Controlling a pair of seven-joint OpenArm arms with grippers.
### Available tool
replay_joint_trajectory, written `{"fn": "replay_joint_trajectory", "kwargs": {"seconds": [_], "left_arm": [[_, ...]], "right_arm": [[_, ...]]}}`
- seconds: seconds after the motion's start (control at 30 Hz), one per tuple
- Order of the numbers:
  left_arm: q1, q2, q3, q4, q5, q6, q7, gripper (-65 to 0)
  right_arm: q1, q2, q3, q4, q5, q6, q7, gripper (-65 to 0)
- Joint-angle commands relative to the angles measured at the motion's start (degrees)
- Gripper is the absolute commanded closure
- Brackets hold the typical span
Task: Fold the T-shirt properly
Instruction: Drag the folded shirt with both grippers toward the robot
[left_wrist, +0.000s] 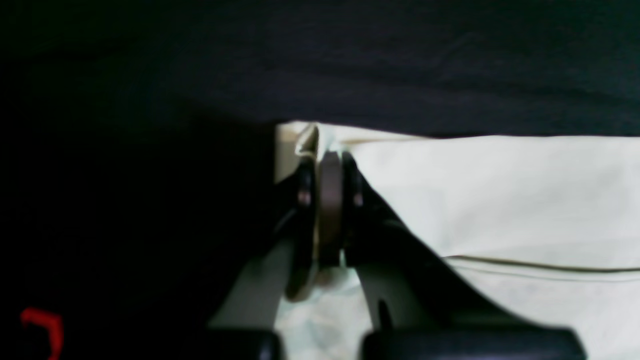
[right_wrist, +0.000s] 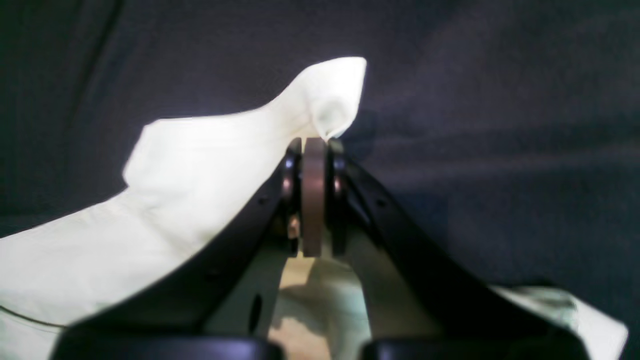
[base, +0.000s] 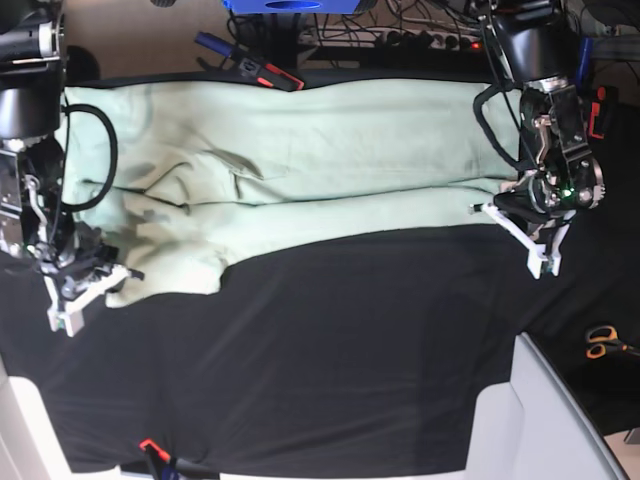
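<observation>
The pale mint-green T-shirt lies stretched sideways across the far half of the black table cloth. My left gripper is at the shirt's right end. In the left wrist view its jaws are shut on the edge of the T-shirt, with a small fold of cloth beside one finger. My right gripper is at the shirt's lower left corner. In the right wrist view it is shut on the T-shirt, and a tip of cloth sticks up past the fingertips.
Orange-handled scissors lie at the right edge. A white surface covers the near right corner. Red-handled tools and cables lie along the far edge. A red clip sits at the near edge.
</observation>
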Motion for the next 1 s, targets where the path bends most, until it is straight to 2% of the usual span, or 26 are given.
{"fn": "replay_joint_trajectory", "kwargs": {"seconds": [0.0,0.23,0.33,0.47,0.77,0.97], "left_arm": [[-0.5,-0.5,-0.1,1.8,-0.3,-0.1,-0.9,0.0],[2.0,-1.2,-0.1,5.4,-0.3,-0.1,-0.9,0.0],[3.1,-1.4,1.9,6.9,-0.3,-0.1,-0.9,0.0],[4.2,-2.2,4.2,8.9,-0.3,-0.1,-0.9,0.0],[7.2,-4.3,4.8,9.7,-0.4,-0.1,-1.0,0.0],[9.7,-5.8,8.1,13.1,-0.4,-0.1,-0.9,0.0]], "right_arm": [[0.4,1.1,1.2,1.6,0.3,-0.1,0.5,0.0],[-4.1,1.0,3.9,8.5,0.4,-0.1,-3.8,0.0],[-6.5,0.8,5.7,11.7,0.4,-0.1,-6.0,0.0],[-9.9,0.8,5.8,16.1,0.5,-0.2,-6.4,0.0],[-17.4,0.7,8.9,23.1,0.5,-0.3,-8.5,0.0],[-21.5,-0.8,11.6,27.0,0.5,-0.3,-8.7,0.0]]}}
